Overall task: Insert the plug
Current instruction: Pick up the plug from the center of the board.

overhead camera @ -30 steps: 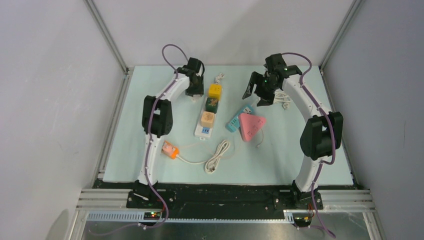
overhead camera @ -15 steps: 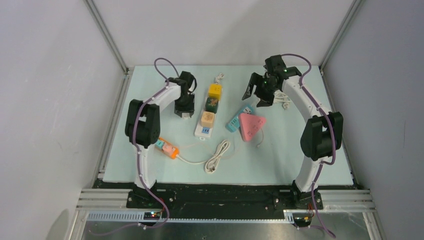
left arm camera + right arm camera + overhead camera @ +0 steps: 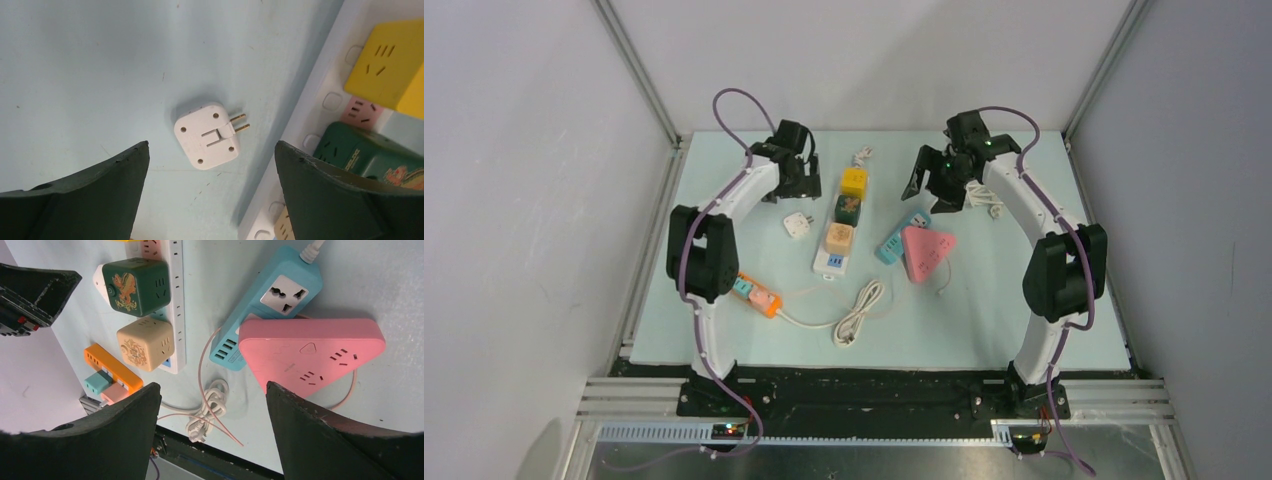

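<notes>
Looking back a second, you had the left arm reaching over the far end of the white power strip (image 3: 176, 315) and no plug showing on the mat; half a second ago the wrist had dropped beside the strip. Now the white plug (image 3: 798, 224) lies loose on the mat (image 3: 984, 320), and your left gripper (image 3: 210, 147) hangs above it with its jaws spread wide, holding nothing. Your right arm has barely shifted: the right gripper (image 3: 212, 386) hovers with jaws apart and nothing between them, over the blue strip (image 3: 270, 305) and the pink triangular strip (image 3: 305, 352).

The plug lies flat, its two brass prongs pointing sideways toward the white strip, near it but not touching. You have bare mat showing all round the plug, stretching out to the mat's left edge. On the strip stand a yellow cube (image 3: 855, 182), a green cube (image 3: 849, 208) and a beige cube (image 3: 839, 238). Nearer the bases lie an orange strip (image 3: 759, 296) and a coiled cable (image 3: 857, 312).

You are working on a pale blue-green mat, with plain white walls on three sides and metal rails along the corners
</notes>
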`<state>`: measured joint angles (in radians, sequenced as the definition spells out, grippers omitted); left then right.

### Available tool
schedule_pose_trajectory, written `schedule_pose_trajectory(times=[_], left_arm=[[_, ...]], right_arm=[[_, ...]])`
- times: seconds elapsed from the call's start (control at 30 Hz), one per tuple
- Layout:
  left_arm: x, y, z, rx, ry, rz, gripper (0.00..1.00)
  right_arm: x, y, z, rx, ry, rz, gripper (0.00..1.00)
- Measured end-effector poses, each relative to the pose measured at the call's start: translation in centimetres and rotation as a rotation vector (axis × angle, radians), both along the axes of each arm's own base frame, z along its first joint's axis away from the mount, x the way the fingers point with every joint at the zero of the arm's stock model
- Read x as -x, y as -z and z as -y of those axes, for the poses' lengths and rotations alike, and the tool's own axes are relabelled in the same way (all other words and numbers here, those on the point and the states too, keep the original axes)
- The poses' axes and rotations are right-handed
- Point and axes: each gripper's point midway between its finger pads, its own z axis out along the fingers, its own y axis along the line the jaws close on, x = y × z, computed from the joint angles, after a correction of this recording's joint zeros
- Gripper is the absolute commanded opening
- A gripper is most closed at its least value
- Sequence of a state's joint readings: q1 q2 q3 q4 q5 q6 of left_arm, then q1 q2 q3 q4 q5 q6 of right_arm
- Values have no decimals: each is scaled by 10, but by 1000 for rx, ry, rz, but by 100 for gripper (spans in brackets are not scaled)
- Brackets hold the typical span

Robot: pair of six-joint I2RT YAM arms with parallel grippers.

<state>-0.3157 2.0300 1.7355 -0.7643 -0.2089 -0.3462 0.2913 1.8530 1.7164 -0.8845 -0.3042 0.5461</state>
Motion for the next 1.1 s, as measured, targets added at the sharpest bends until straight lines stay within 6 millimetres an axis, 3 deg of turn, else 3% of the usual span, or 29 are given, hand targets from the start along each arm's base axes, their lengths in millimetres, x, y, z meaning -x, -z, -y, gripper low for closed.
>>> schedule_pose_trajectory(times=[0.27, 0.6, 1.0, 1.1], left_arm=[[-13, 10, -1, 69, -152, 25, 94], [-8, 37, -9, 143, -434, -6, 90], [10, 80, -16, 76, -475, -122, 87], [7, 80, -15, 76, -475, -123, 83]], right_arm=[[0, 0, 0, 0, 0, -1, 81], [-1, 0, 4, 1, 9, -4, 81], [-3, 6, 17, 7, 40, -23, 81], [-2, 8, 18, 8, 40, -27, 81]])
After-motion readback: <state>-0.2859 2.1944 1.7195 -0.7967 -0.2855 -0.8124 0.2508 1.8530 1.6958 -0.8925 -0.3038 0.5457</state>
